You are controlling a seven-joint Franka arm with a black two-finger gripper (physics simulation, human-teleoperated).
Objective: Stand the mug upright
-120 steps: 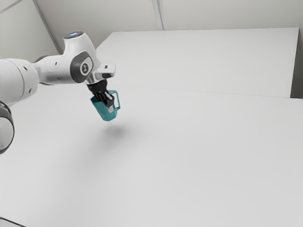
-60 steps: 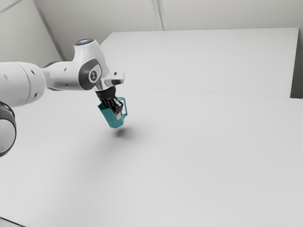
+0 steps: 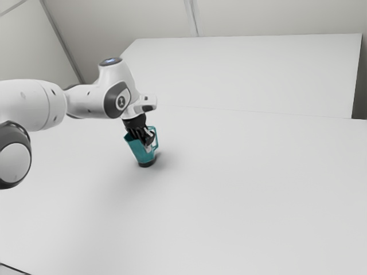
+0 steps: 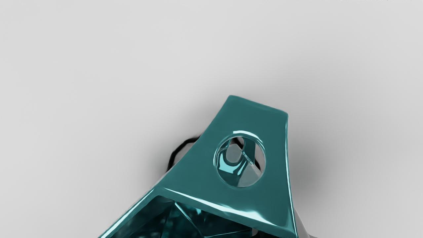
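One teal mug (image 3: 139,150), tilted; gripper (image 3: 148,143) at its handle side, fingers closed on its wall; white table (image 3: 258,200) beneath it.

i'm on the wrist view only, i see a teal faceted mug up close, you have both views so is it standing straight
Observer: No. In the exterior view the teal faceted mug is tilted, its upper part toward the exterior view's left.
Operator: ok what's down at its base
Observer: A dark patch sits right at the base, against the white table surface; I can't tell whether the base rests flat.
Operator: and where's the grip
Observer: The black two-finger jaws are at the mug's rim, close beside its teal handle.
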